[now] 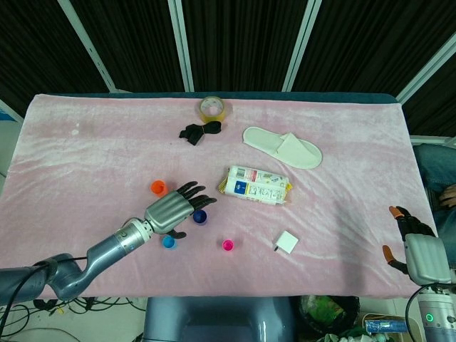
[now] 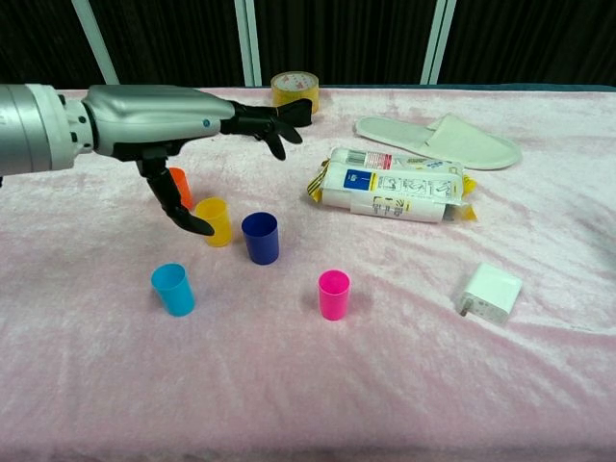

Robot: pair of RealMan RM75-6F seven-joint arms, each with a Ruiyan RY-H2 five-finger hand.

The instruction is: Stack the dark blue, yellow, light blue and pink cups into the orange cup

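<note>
Five small cups stand upright on the pink cloth: orange (image 2: 180, 187), yellow (image 2: 215, 221), dark blue (image 2: 260, 238), light blue (image 2: 173, 289) and pink (image 2: 334, 294). My left hand (image 2: 173, 117) hovers above the orange and yellow cups with its fingers stretched out toward the right. Its thumb points down, and the tip is at the yellow cup's left side, in front of the orange cup. It holds nothing. In the head view the left hand (image 1: 174, 210) hides the yellow cup; the dark blue cup (image 1: 200, 216) shows at its fingertips. My right hand (image 1: 417, 251) hovers over the table's near right corner, empty.
A tape roll (image 2: 293, 89) and a tied black cloth bundle lie at the back. A white slipper (image 2: 440, 139) and a printed packet (image 2: 393, 184) lie to the right of the cups. A white charger (image 2: 491, 291) sits at the front right.
</note>
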